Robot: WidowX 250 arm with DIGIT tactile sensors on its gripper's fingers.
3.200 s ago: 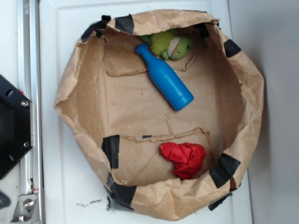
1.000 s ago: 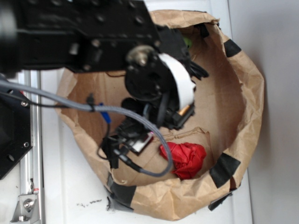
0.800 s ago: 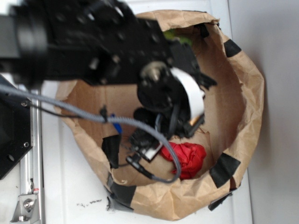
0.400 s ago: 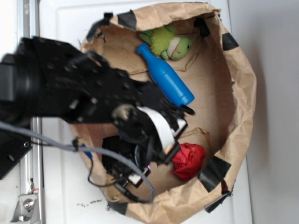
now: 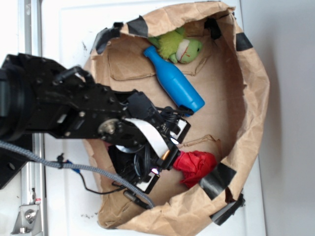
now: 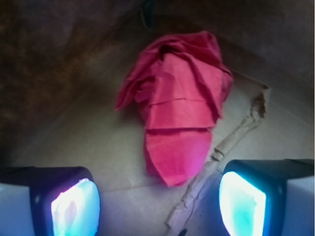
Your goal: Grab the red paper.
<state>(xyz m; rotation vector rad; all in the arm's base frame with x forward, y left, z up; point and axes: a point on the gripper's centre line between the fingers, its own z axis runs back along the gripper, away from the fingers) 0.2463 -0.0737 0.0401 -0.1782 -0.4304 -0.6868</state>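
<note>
Showing pincer [image 6: 157, 196] spread wide, nothing gripped, wrist cam frames red paper [image 6: 177, 98]; ext view hides this.

Exterior: bright, even overhead light, white table [image 5: 64, 29] near blown out, soft shadows inside the brown paper bag [image 5: 256, 98], slight overall softness. Wrist: dim, warm cast, upper corners almost black; red paper [image 6: 179, 108] soft-focus; fingertips [image 6: 74, 206] glowing cyan-pink, blurred.
</note>
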